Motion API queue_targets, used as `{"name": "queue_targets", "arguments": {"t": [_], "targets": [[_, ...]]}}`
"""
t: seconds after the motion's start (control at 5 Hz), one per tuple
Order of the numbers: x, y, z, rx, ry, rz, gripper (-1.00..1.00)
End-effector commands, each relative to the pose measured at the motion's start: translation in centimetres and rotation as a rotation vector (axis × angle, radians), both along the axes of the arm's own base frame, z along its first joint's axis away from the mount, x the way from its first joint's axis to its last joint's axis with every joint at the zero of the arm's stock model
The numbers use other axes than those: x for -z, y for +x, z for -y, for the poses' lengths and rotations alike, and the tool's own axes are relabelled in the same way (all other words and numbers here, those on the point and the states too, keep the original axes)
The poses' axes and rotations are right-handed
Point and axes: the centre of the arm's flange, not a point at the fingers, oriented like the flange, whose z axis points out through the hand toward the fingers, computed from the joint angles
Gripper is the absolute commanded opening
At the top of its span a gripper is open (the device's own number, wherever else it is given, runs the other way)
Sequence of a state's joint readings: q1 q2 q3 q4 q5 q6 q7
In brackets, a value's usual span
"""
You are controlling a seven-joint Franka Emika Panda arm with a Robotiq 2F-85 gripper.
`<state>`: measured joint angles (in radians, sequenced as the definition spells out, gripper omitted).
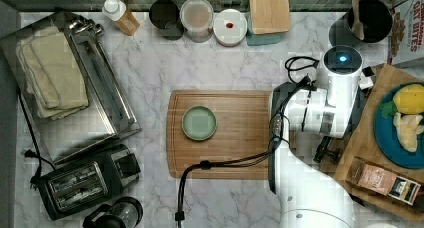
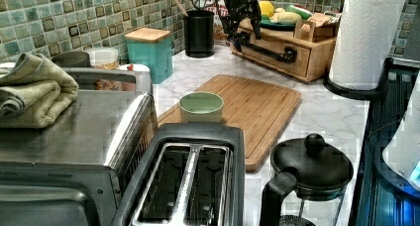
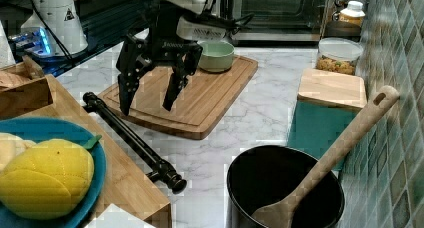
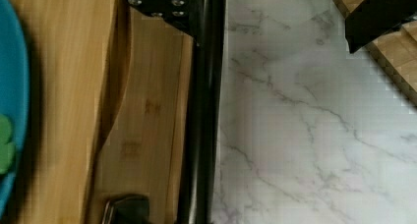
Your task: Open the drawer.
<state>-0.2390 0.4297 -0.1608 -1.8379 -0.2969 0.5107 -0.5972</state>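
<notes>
The claw [image 3: 148, 100] hangs wide open, holding nothing, just above the drawer's [image 3: 131, 185] black bar handle [image 3: 131, 135], whose long axis crosses between the fingers, the drawer front below and behind.

In the top view the bowl [image 1: 199, 123] sits on the cutting board [image 1: 240, 138] mid-counter. Toaster oven [image 1: 95, 83] is off to the top view's left, drawer [image 1: 370, 153] on the top view's right
</notes>
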Motion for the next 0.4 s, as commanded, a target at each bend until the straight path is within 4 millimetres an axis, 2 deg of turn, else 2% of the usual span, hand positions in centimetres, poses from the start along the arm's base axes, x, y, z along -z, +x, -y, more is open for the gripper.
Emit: {"name": "queue_targets", "arguments": {"t": [0.2,0.4], "targets": [[-6.1,2.5,2.71,0.037,-0.145,0.136,1.0],[-5.29,2.3,3.61,0.02,-0.131,0.174,1.0]]}}
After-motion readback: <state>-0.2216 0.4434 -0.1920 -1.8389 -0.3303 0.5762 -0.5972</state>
